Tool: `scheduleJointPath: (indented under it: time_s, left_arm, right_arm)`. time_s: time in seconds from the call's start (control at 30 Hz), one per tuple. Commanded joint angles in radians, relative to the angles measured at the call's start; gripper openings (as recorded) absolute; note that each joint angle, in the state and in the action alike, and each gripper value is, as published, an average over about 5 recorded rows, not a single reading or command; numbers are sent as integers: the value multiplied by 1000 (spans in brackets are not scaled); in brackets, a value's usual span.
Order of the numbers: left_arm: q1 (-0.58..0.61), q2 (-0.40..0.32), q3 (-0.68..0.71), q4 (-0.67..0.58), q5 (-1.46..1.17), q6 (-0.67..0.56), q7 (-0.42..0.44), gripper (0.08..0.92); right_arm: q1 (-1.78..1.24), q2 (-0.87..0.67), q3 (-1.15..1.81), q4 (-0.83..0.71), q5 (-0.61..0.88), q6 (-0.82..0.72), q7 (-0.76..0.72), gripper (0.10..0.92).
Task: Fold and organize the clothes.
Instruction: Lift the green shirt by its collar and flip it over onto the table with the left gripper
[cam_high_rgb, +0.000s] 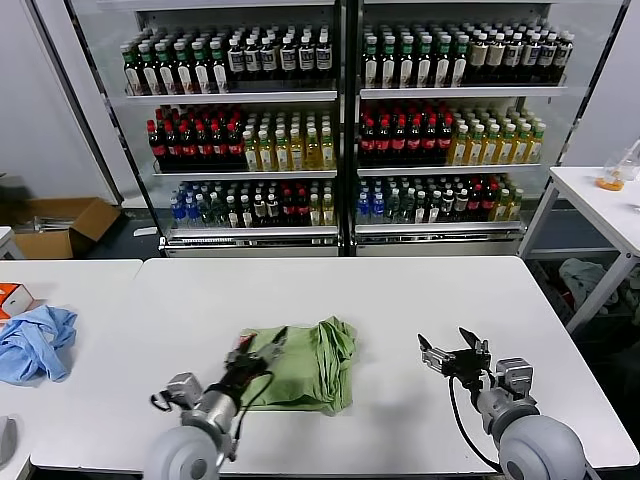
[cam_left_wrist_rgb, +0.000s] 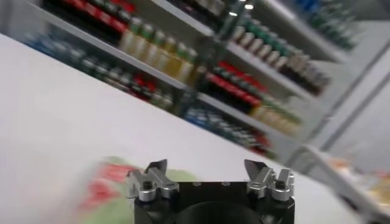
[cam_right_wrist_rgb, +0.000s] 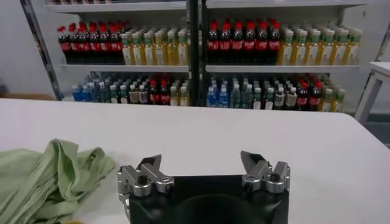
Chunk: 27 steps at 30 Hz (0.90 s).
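**Head view: shirt bunched at desk centre, both end effectors spread and empty**

Head view puts the green shirt (cam_high_rgb: 305, 365) in a loosely folded heap at the middle of the white desk (cam_high_rgb: 420, 300). Your left end effector (cam_high_rgb: 260, 352) hovers over the shirt's left edge, fingers spread, holding nothing. Your right end effector (cam_high_rgb: 452, 350) sits well apart to the right above bare desk, also spread and empty.

Risks, as I judge them:
- Layers are stacked and rumpled at the right side. A pinch there may catch several plies and drag the whole bundle instead of one edge.
- With the right arm this far off, a one-sided pull by the left could slide the shirt across the smooth desk.

Hard to read:
- Left wrist view is smeared; the shirt (cam_left_wrist_rgb: 109, 189) shows only as green and pink blur.
- Collar, buttons and sleeve positions cannot be made out.
- Right wrist view cuts the shirt (cam_right_wrist_rgb: 49, 176) off at the frame edge.
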Motion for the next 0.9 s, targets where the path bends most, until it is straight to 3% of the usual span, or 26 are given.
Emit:
scheduleJointPath:
  time_s: [0.03,0.33,0.73,0.9]
  left_arm:
    - [85,47,-133,71,179,-21,-46,810]
    - [47,8,-72,84,76,30,3,823]
    - [22,-11,-50,128,-23,101,-5,822]
    - [46,-23,-60,98,-128,116,22,753]
  right_arm:
    - [-1,-4,-5,-4,-2,2,-1,823]
    - [-31,-6,12,13,-8,4,-1,823]
    - [-54,-2,17,42,-20,3,1,823]
    - [-64,0,17,48,-25,3,2,823]
